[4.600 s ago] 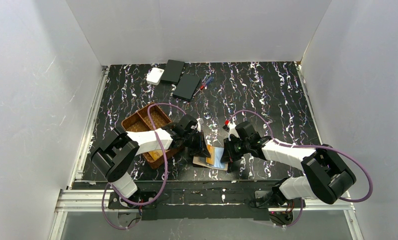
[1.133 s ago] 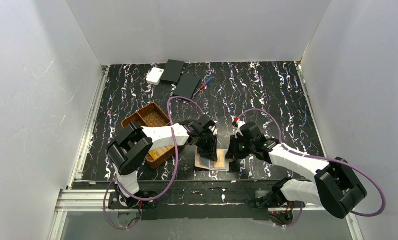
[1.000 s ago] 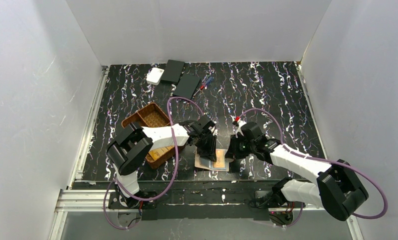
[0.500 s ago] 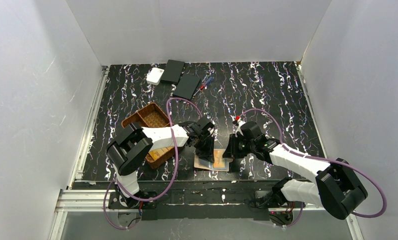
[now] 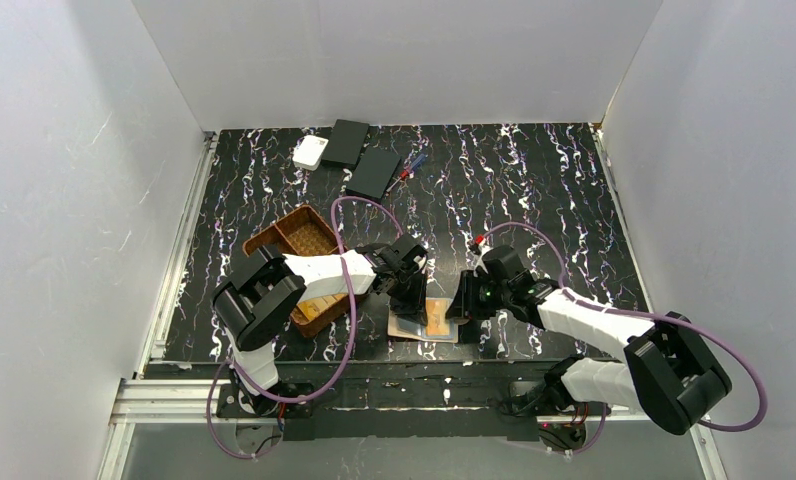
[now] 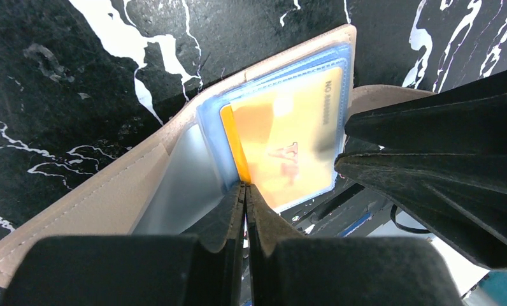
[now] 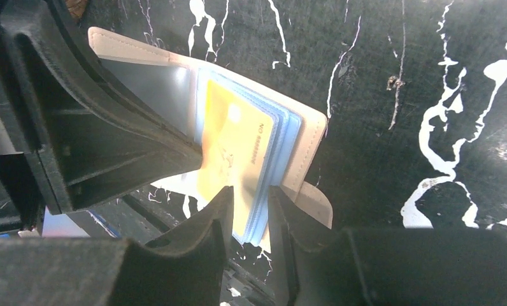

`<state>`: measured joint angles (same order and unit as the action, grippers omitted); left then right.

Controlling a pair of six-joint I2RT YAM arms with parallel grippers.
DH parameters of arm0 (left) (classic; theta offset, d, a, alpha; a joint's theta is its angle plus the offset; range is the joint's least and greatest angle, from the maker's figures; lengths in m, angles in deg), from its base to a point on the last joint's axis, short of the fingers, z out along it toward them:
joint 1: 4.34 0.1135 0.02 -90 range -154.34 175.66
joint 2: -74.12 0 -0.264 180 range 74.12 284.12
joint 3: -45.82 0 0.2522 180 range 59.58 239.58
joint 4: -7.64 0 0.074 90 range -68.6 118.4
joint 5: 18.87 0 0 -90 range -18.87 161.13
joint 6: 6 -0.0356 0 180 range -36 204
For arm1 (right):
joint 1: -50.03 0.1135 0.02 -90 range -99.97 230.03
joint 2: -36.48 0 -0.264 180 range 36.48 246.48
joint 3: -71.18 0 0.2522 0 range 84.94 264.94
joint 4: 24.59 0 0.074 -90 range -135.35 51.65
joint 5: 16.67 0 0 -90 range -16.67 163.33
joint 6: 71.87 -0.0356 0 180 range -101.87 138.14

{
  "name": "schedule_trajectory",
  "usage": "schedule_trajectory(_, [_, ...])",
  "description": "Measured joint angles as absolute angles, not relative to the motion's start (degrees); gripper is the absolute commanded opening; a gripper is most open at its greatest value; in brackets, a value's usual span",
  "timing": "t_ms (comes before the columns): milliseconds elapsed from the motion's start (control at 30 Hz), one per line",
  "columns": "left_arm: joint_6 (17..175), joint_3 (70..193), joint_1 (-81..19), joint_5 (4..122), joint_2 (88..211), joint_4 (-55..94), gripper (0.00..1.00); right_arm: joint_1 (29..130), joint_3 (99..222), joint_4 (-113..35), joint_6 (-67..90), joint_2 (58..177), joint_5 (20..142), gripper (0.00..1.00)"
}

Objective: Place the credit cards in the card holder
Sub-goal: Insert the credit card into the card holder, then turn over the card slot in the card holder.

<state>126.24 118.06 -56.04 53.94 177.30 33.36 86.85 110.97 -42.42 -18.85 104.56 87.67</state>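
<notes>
My overhead feed: table (image 5: 534,180) black with white marble-like streaks all over. Three plain white panels box it in: back wall (image 5: 394,60), left wall (image 5: 64,200), right wall (image 5: 724,150). I see faint scuffs on left wall. Light soft, even, shadows weak. Aluminium rail (image 5: 179,260) runs along table's left edge; aluminium frame (image 5: 164,400) crosses near edge. My wrist views show same streaked surface up close.
</notes>
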Motion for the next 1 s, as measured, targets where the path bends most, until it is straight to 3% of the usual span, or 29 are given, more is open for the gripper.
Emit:
schedule_trajectory(667, [126.24,118.02,-56.04,53.77,177.30,33.21,0.00,86.72,110.33,-39.78,-19.56,105.44,90.25,0.25])
schedule_trajectory(1000, [126.17,118.02,-56.04,53.69,177.28,33.25,0.00,86.42,110.16,-36.24,-22.32,103.88,94.49,0.28])
